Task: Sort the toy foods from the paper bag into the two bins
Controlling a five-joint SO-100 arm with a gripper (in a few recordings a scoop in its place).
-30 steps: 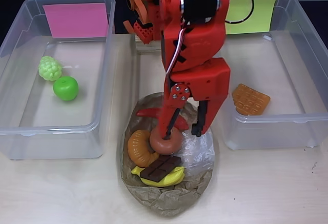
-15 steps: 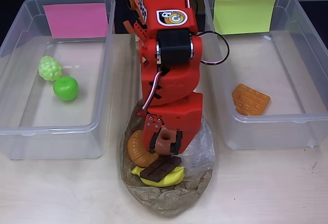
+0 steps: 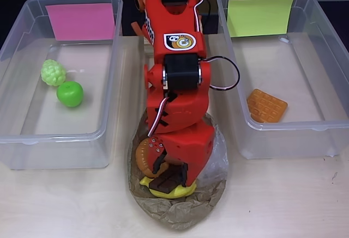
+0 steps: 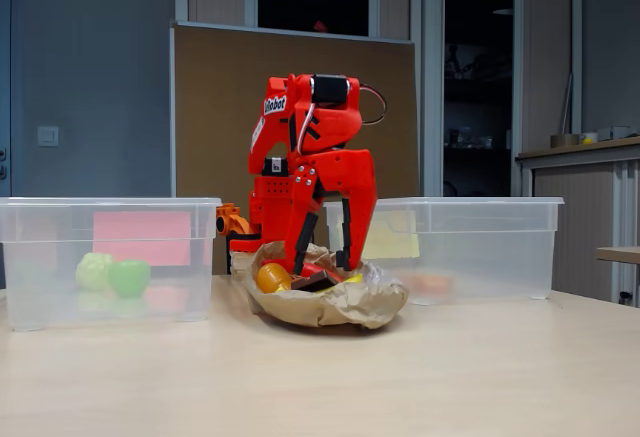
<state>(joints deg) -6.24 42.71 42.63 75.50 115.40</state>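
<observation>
Overhead view, progress check. Pink-labelled bin at 9 o'clock holds two pieces: green grapes and green apple, lying just beside each other near its left wall. Yellow-green-labelled bin at 3 o'clock holds one piece, the orange waffle, against its near wall. Three sorted so far, by this count.

Paper bag sits between the bins toward 6 o'clock, still loaded. Visible in it: orange croissant at the bag's 9 o'clock edge, dark chocolate bar lying on the yellow banana. The clear plastic patch shows at the bag's 3 o'clock side. Donut and chili cannot be made out; the arm covers most of the bag.

Gripper is down inside the bag, over the chocolate bar and banana. Its fingertips show from above, apart, on either side of the chocolate bar; the fixed view shows the fingers reaching into the bag, but whether they are pinching something cannot be told.

Judgement: under halfway. At least three pieces remain in the bag, likely more hidden under the arm. A pick looks to be next.
</observation>
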